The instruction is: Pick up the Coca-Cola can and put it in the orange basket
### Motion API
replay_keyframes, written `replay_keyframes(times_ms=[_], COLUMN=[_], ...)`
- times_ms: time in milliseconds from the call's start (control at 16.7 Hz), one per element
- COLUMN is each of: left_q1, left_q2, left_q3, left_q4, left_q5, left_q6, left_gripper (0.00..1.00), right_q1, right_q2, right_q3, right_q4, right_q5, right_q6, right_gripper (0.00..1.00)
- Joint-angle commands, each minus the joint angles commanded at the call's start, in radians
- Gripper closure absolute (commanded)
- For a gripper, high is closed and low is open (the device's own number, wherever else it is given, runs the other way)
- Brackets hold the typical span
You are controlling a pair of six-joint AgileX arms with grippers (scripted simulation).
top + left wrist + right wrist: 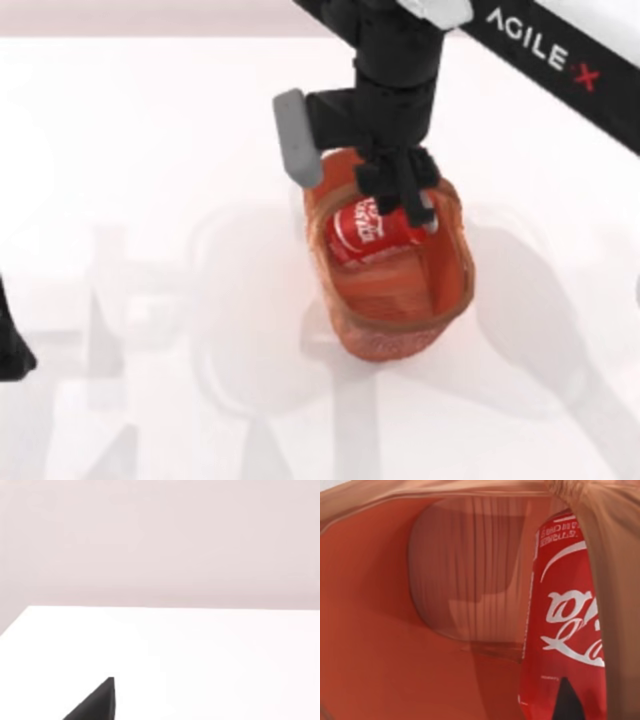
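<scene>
On the white counter [150, 150], right of centre, sits the orange basket [455, 290]. Inside it lies the Coca-Cola can [365, 232], tilted, with the right gripper [398, 205] above, its fingers reaching down to the can. At the left edge, the left gripper [12, 350] is parked.

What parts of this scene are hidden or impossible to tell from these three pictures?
- Top view: the right gripper and its arm cover the far end of the orange basket and one end of the Coca-Cola can; whether the fingers still grip the can cannot be told.
- Right wrist view: the basket's handle hides one side of the can.
- Left wrist view: only a dark tip of the left gripper shows, cut off by the edge.
</scene>
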Motion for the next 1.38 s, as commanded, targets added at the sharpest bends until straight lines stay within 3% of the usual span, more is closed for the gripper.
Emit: replay_keyframes(times_ms=[960,1380], left_q1=[0.0,0.0], left_q2=[0.0,0.0], left_q3=[0.0,0.0], left_q4=[0.0,0.0], left_q5=[0.0,0.0], left_q6=[0.0,0.0], left_gripper=[0.0,0.0], right_q1=[-0.001,-0.02], right_q2=[0.009,0.094], right_q3=[0.017,0.348], right_q4=[-0.016,-0.241], right_q5=[0.0,0.0], right_q6=[-0.003,-0.027], right_gripper=[1.0,1.0])
